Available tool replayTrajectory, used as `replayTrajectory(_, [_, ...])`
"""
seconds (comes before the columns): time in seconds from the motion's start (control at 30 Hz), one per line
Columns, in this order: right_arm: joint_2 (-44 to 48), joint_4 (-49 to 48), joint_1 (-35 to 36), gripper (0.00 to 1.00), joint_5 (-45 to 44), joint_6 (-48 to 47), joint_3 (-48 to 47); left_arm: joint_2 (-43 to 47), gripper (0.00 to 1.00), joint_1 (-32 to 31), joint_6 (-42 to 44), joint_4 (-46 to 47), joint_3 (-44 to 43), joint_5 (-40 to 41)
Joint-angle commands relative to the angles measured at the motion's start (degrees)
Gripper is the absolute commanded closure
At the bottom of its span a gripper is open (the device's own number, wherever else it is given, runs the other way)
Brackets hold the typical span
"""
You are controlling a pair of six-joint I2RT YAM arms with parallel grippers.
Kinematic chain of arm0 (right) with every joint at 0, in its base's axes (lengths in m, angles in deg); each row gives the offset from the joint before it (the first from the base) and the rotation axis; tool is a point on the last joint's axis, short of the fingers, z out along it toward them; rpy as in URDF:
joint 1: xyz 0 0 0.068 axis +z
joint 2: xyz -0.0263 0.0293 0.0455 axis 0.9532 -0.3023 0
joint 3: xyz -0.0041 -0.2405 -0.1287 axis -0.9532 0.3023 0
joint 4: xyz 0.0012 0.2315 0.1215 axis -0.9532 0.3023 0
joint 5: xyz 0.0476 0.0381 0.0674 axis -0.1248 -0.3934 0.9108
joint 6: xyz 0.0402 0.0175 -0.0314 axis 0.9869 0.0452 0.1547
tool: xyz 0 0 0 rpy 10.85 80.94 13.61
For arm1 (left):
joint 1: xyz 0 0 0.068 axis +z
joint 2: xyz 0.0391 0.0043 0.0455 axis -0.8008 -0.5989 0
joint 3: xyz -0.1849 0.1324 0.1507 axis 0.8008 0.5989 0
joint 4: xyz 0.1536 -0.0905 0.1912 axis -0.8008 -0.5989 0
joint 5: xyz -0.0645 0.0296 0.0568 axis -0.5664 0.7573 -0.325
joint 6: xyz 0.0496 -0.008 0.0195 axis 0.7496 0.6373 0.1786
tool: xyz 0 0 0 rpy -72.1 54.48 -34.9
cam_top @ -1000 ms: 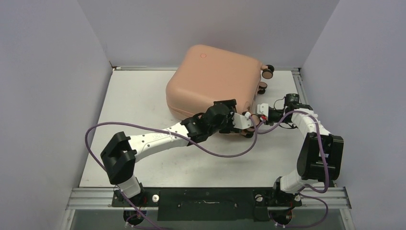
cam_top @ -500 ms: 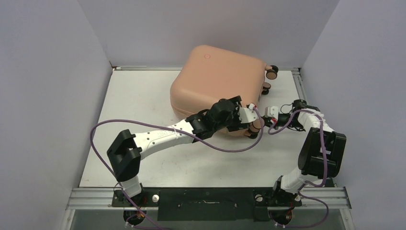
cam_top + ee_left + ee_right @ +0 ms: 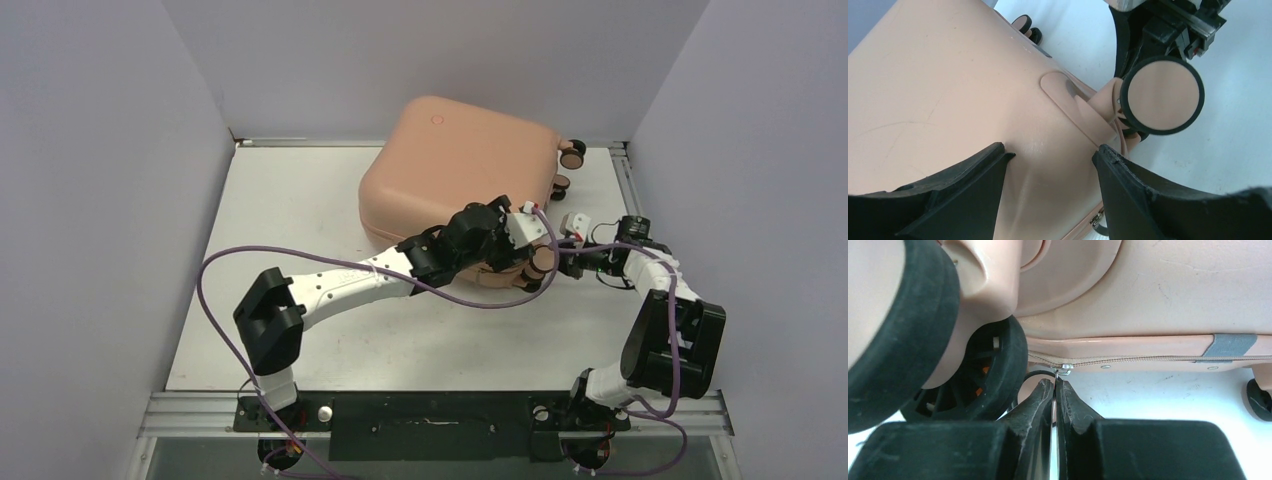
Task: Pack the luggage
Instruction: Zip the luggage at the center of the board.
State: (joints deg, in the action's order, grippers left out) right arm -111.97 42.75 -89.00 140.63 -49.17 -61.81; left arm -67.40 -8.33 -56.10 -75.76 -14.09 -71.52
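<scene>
The peach-pink luggage [image 3: 455, 160] lies closed and flat at the back of the white table [image 3: 290, 210], its wheels [image 3: 572, 152] pointing right. My left gripper [image 3: 515, 258] is over its near right corner. In the left wrist view, that gripper [image 3: 1053, 152] is open, its fingertips [image 3: 995, 152] spread against the smooth shell [image 3: 948, 90] beside a wheel [image 3: 1163, 95]. My right gripper [image 3: 562, 258] reaches in from the right at the same corner. Its view shows the gripper [image 3: 1054, 382] shut on the thin metal zipper pull [image 3: 1064, 370] under the shell's seam [image 3: 1158, 357].
Lilac walls close the table on the left [image 3: 100, 200], back and right [image 3: 760, 200]. Purple cables [image 3: 300, 255] loop from both arms across the middle. A metal rail [image 3: 430, 405] runs along the near edge at the arm bases.
The luggage has slid a little to the right. My left gripper moved right along its near edge and its jaws narrowed. The right gripper drew back to the right, still shut.
</scene>
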Motion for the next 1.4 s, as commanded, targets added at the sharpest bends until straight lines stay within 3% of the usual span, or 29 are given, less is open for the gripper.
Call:
replayTrajectory(0.0, [-2.0,15.0,-2.5,0.95,0.1,-5.5,1.0,-5.3,0.37,-1.3,-5.6,-10.4,-0.2,-3.5])
replayTrajectory(0.1, [-8.1,21.3,-4.1,0.95,2.6,-8.9,-2.5,-6.1,0.38,-1.4,-6.7,-11.0,-1.1,-4.6])
replayTrajectory(0.23, [-18.4,46.3,-5.5,0.95,5.9,-34.8,-7.7,-6.9,0.43,-1.6,-6.6,-11.3,-1.7,-4.6])
replayTrajectory(0.4, [-18.6,46.9,-6.1,0.95,5.7,-39.3,-5.6,-9.3,0.54,-1.6,-7.0,-11.1,-3.1,-3.2])
replayTrajectory(0.63, [-9.9,47.0,-5.5,0.95,4.9,-46.3,0.2,-14.2,0.64,2.1,-11.8,-12.1,-9.9,-4.7])
replayTrajectory(0.87, [-3.5,47.0,-3.9,0.95,3.5,-50.0,3.0,-19.4,0.68,3.3,-14.9,-14.6,-16.5,-6.6])
replayTrajectory(1.03, [-6.4,46.9,-5.1,0.95,4.7,-47.6,0.3,-18.5,0.68,5.5,-15.5,-18.1,-21.2,-7.5])
replayTrajectory(1.17, [-7.0,46.8,-5.8,0.95,4.6,-48.4,0.5,-9.8,0.6,9.3,-10.5,-19.5,-19.5,-19.3])
replayTrajectory(1.27, [-7.5,46.9,-6.2,0.95,4.9,-48.3,0.1,-1.8,0.43,11.8,0.1,-22.2,-14.4,-30.6])
replayTrajectory(1.37, [-7.9,46.9,-6.5,0.95,5.4,-48.1,-0.6,4.5,0.3,11.3,14.2,-24.9,-6.1,-31.0])
